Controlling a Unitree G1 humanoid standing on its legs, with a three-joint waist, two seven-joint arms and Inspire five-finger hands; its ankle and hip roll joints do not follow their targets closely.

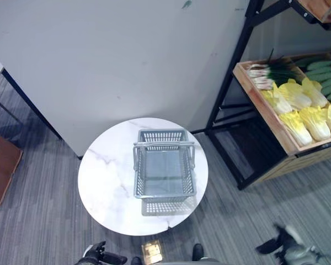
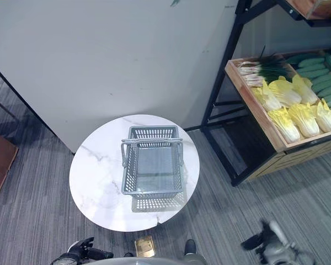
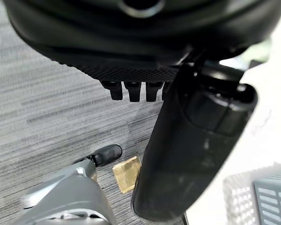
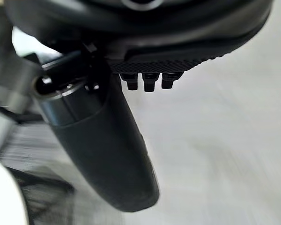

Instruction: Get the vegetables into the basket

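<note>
The grey perforated plastic basket (image 1: 164,170) stood empty near the middle of the round white marble-patterned bench (image 1: 105,182), its handles raised upright over the opening. The vegetables, namely pale yellow leafy cabbages (image 1: 306,113), green cucumbers (image 1: 326,77) and white-stemmed spring onions (image 1: 270,73), lay well apart from it in the tilted wooden crate (image 1: 265,113) on the black metal shelf rack (image 1: 231,72). The left hand (image 1: 99,256) and right hand (image 1: 284,240) were above the height of the bench top, out past its edge, fingers relaxed and apart, holding nothing.
</note>
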